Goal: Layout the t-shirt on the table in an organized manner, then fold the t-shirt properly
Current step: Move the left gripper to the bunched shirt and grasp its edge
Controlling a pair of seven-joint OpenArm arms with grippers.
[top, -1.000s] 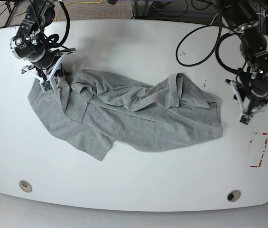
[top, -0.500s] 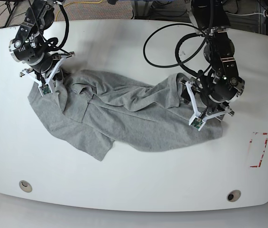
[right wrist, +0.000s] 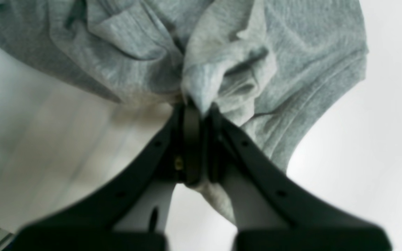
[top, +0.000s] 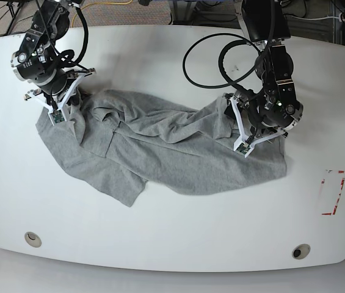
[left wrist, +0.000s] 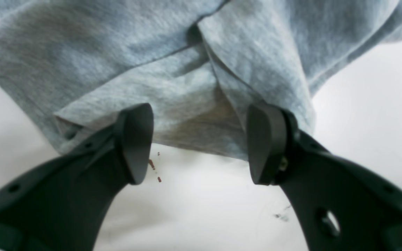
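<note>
Left pincer (left wrist: 201,146) shifted onto rumpled heather-grey t-shirt (top: 178,152) — open; right pincer (right wrist: 201,108) pinching fold.

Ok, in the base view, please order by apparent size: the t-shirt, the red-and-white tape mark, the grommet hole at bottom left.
1. The t-shirt, by far the largest.
2. The tape mark.
3. The grommet hole, the smallest, though not far below the tape mark.

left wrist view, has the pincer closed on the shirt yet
No, the left pincer is open, its two fingers spread apart over the edge of the shirt with bare table between them.
</note>
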